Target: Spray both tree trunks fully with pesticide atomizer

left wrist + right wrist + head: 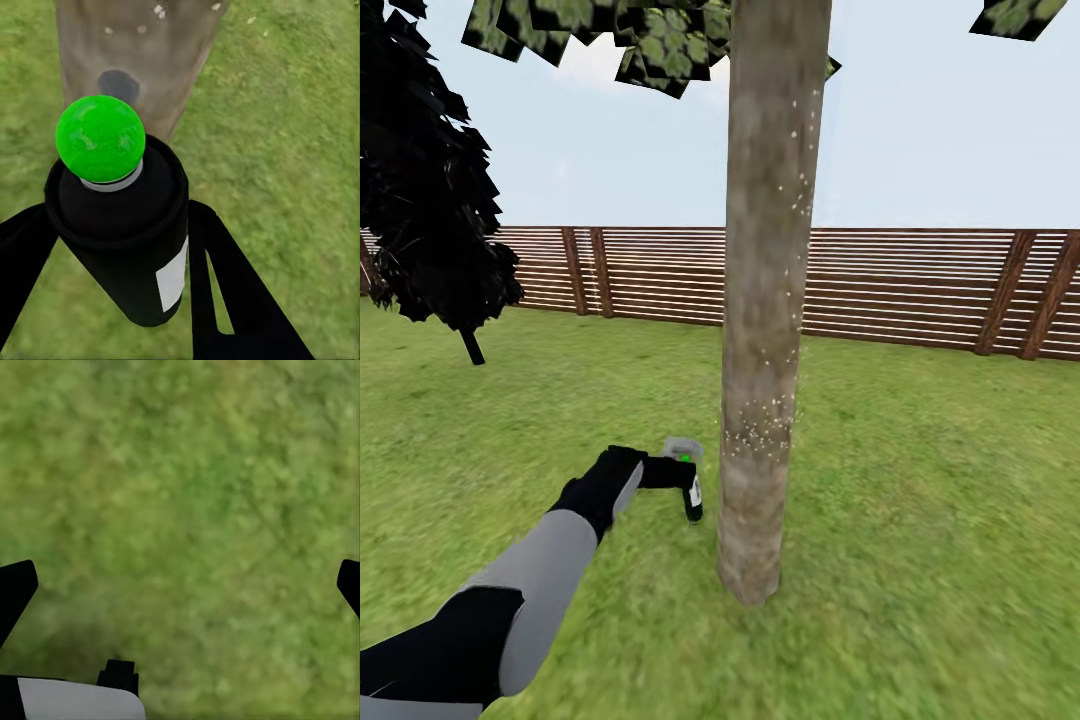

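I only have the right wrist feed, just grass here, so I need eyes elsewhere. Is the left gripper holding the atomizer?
Observer: Yes. The left gripper is shut on the atomizer, fingers on both sides of the black bottle.
Operator: Where is it aimed?
Observer: At the trunk, low down and close beside it in the head view.
Operator: Any spray on the bark?
Observer: Pale specks dot the trunk's right side, thickest low down near the atomizer's height.
Operator: What colour is the bottle's top?
Observer: Bright green in the left wrist view.
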You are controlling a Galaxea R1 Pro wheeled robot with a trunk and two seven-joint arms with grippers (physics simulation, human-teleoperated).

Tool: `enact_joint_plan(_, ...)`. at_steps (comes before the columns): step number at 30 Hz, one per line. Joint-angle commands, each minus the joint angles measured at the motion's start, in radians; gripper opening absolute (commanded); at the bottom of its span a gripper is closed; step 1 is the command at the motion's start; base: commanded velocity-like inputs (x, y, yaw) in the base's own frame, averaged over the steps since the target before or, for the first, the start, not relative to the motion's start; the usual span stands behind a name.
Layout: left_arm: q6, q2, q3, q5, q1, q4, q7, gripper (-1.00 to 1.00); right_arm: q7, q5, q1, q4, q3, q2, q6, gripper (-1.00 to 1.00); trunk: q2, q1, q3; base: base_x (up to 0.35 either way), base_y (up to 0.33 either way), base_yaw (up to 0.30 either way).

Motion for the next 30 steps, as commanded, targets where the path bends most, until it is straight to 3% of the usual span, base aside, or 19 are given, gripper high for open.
enact_joint_plan(1, 0.044, 0.0, -0.001, -0.002, 0.0, -0.034, 0.002, -1.0, 0.0, 0.0, 0.0, 0.0, 0.0, 0.0, 0.0, 1.0, 0.0, 0.0, 0.0, 0.0, 0.0, 0.0)
enact_joint_plan(3, 0.143, 0.001, 0.001, -0.001, 0.0, -0.152, 0.003, -1.0, 0.0, 0.0, 0.0, 0.0, 0.0, 0.0, 0.0, 1.0, 0.0, 0.0, 0.0, 0.0, 0.0, 0.0)
enact_joint_plan(5, 0.171, 0.002, 0.004, -0.002, 0.0, -0.22, 0.003, -1.0, 0.0, 0.0, 0.0, 0.0, 0.0, 0.0, 0.0, 1.0, 0.0, 0.0, 0.0, 0.0, 0.0, 0.0)
enact_joint_plan(14, 0.197, 0.002, -0.002, -0.001, 0.0, -0.272, 0.002, -1.0, 0.0, 0.0, 0.0, 0.0, 0.0, 0.0, 0.0, 1.0, 0.0, 0.0, 0.0, -0.1, 0.0, 0.0)
enact_joint_plan(15, 0.215, 0.001, -0.003, -0.001, 0.0, -0.277, 0.002, -1.0, 0.0, 0.0, 0.0, 0.0, 0.0, 0.0, 0.0, 1.0, 0.0, 0.0, 0.0, -0.015, 0.0, 0.0)
enact_joint_plan(16, 0.275, 0.001, -0.003, -0.001, 0.0, -0.309, 0.003, -1.0, 0.0, 0.0, 0.0, 0.0, 0.0, 0.0, 0.0, 1.0, 0.0, 0.0, 0.0, -0.008, 0.0, 0.0)
enact_joint_plan(17, 0.35, 0.0, -0.004, -0.002, 0.0, -0.387, 0.003, -1.0, 0.0, 0.0, 0.0, 0.0, 0.0, 0.0, 0.0, 1.0, 0.0, 0.0, 0.0, -0.003, 0.0, 0.0)
enact_joint_plan(18, 0.377, -0.001, -0.004, -0.003, 0.0, -0.424, 0.003, -1.0, 0.0, 0.0, 0.0, 0.0, 0.0, 0.0, 0.0, 1.0, 0.0, 0.0, 0.0, -0.002, 0.0, 0.0)
enact_joint_plan(22, 0.405, -0.001, -0.004, -0.005, -0.008, -0.459, 0.002, -1.0, 0.0, 0.0, 0.0, 0.001, 0.0, 0.0, 0.0, 1.0, 0.0, 0.0, 0.0, 0.0, 0.0, 0.0)
enact_joint_plan(26, 0.41, -0.001, -0.004, -0.005, -0.086, -0.454, 0.002, -1.0, 0.0, 0.0, 0.0, 0.001, 0.0, 0.0, 0.0, 1.0, 0.0, 0.0, 0.0, 0.0, 0.0, 0.0)
enact_joint_plan(30, 0.411, -0.002, -0.004, -0.004, -0.227, -0.319, 0.002, -1.0, 0.0, 0.0, 0.0, 0.001, 0.0, 0.0, 0.0, 1.0, 0.0, 0.0, 0.0, 0.0, 0.0, 0.0)
